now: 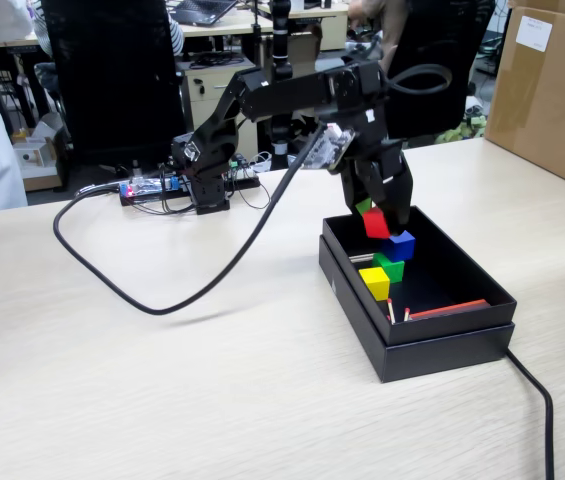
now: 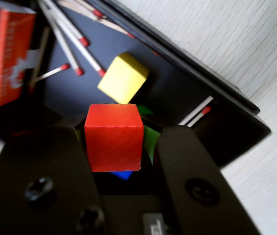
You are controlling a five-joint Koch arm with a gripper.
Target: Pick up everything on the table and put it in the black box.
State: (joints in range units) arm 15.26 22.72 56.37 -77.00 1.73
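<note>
My gripper (image 1: 382, 215) hangs over the black box (image 1: 412, 350), which stands on the table at the right. A red cube (image 1: 375, 222) sits between the jaws. In the wrist view the jaws press on the red cube (image 2: 113, 137): the green on its right side is a finger's inner pad. The gripper (image 2: 126, 131) is closed on the cube. In the box below lie a blue cube (image 1: 399, 245), a green cube (image 1: 390, 266), a yellow cube (image 1: 374, 283), an orange-red matchbox (image 2: 3, 54) and several loose matches (image 2: 69, 39).
A black cable (image 1: 212, 280) loops over the table from the arm's base (image 1: 207, 185). Another cable (image 1: 537, 400) runs off the front right. A cardboard box (image 1: 552, 90) stands at the far right edge. Chairs and desks stand behind the table.
</note>
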